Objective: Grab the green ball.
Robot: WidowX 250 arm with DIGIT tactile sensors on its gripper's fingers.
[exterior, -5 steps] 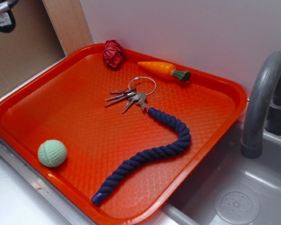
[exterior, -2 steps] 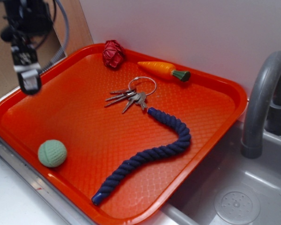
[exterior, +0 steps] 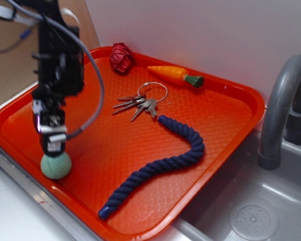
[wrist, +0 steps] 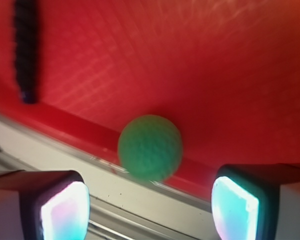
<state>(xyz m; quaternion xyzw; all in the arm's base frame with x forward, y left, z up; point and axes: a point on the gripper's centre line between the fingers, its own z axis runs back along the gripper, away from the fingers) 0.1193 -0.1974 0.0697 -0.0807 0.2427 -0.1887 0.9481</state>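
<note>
The green ball (exterior: pixel 56 165) is pale mint with a ribbed surface and lies in the near left corner of the orange tray (exterior: pixel 226 130), close to its rim. My gripper (exterior: pixel 53 145) hangs straight above it, its tips just over the ball's top. In the wrist view the green ball (wrist: pixel 150 147) sits ahead of the gripper (wrist: pixel 150 210), centred between the two glowing fingertips (wrist: pixel 65 210), which stand wide apart with nothing between them. The gripper is open.
On the tray lie a navy rope (exterior: pixel 163 163), a bunch of keys (exterior: pixel 140 103), a toy carrot (exterior: pixel 175 75) and a dark red ball (exterior: pixel 121 57). A grey sink (exterior: pixel 251 211) with a faucet (exterior: pixel 278 110) is to the right. The tray's rim (wrist: pixel 90 135) and a metal counter edge run just beside the ball.
The arm has swung down from the upper left corner of the view and now stands over the green ball. Nothing on the tray has moved.
</note>
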